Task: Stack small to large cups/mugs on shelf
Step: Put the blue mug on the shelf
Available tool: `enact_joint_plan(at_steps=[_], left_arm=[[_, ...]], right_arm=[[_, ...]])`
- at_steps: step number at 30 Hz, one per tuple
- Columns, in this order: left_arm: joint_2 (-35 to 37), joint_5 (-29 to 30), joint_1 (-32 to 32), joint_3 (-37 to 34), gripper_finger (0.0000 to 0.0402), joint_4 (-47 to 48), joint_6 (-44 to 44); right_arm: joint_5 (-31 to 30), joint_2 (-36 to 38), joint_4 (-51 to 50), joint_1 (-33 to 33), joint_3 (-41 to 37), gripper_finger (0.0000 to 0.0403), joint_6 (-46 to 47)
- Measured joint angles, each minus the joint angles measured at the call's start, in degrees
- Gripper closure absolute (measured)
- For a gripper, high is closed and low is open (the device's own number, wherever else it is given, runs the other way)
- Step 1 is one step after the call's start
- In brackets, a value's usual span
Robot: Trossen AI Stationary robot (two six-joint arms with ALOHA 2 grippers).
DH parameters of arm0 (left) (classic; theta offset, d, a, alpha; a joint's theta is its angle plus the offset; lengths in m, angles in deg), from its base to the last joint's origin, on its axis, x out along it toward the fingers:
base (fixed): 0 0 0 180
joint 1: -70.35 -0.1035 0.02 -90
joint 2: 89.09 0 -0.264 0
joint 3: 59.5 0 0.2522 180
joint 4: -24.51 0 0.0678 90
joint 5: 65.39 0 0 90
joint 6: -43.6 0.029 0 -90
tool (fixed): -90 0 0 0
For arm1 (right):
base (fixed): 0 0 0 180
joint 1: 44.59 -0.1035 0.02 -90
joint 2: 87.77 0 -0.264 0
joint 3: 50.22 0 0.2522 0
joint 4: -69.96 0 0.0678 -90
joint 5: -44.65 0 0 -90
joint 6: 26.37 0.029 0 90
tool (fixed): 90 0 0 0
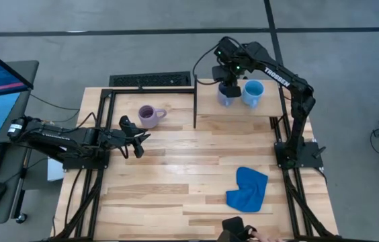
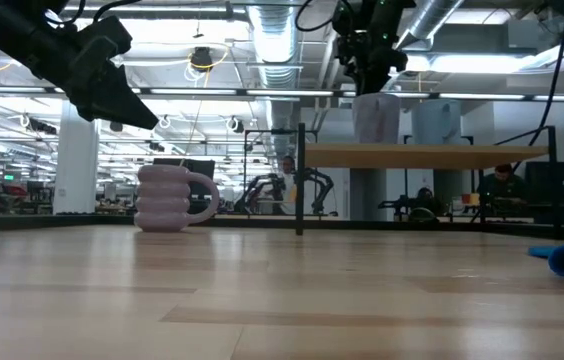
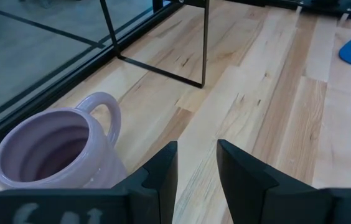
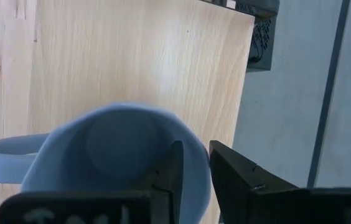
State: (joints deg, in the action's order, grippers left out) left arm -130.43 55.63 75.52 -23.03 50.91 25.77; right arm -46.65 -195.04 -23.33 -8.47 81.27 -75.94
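One marking is legible: the white word "TROSSEN" printed along the dark forearm of the right arm, seen in the high view. White characters on both wrist-view gripper bodies are cropped and unreadable.

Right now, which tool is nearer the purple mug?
Left. The left tool hovers just beside the purple mug, empty; the right tool is over on the shelf, part open astride the grey-blue mug's rim.

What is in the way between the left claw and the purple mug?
Nothing visible. The left gripper hangs above the tabletop just short of the purple mug, with only bare wood between them. The blue cloth lies well off to the side.
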Motion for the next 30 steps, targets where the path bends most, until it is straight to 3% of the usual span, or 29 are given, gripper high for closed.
enact_joint_plan(at_steps=[30], left_arm=[[0.00,0.00,0.00,0.00,0.0298,0.97,-0.44]], right_arm=[[-1.62,0.00,-1.12,-0.11,0.00,0.0304,-0.43]])
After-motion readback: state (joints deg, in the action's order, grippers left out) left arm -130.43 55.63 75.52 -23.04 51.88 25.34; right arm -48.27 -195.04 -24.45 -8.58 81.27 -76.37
